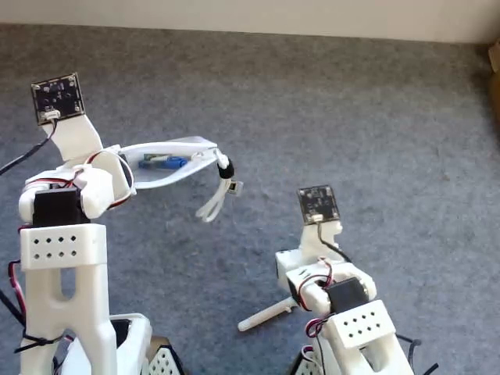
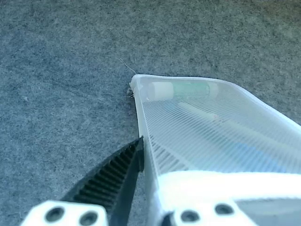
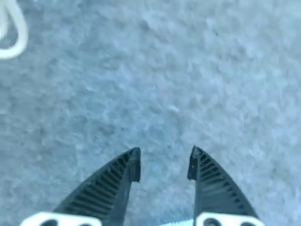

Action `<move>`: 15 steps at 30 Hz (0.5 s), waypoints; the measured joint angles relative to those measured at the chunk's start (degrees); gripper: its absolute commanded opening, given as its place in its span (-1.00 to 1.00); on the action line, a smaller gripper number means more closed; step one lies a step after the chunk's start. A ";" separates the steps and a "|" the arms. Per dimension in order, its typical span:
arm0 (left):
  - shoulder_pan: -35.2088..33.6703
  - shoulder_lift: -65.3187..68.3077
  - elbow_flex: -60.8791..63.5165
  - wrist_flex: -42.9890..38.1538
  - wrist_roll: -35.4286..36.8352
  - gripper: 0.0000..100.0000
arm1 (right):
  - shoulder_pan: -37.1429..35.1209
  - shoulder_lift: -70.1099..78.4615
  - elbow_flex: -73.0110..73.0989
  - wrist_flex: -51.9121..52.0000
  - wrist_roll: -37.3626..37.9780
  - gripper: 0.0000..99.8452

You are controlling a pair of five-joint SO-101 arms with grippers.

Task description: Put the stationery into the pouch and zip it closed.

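Left hand (image 2: 145, 153) clamped on pouch (image 2: 211, 132) edge; right hand (image 3: 163, 164), jaws parted, over carpet (image 3: 188, 70).

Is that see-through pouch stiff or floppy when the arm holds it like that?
Probably semi-stiff: pinched at one end by the left gripper, the pouch juts out sideways with only a slight bow. Likely light, since it holds just a few small items. Its cord dangles limp, so it should swing.
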 measured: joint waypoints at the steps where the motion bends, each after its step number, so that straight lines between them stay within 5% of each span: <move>1: 0.00 0.00 0.00 0.00 0.00 -0.93 | 0.26 0.00 0.00 0.97 -1.23 -0.66; 15: 0.00 -0.18 1.67 -2.55 0.00 -0.93 | 0.26 -0.09 -13.54 25.32 -9.85 -0.66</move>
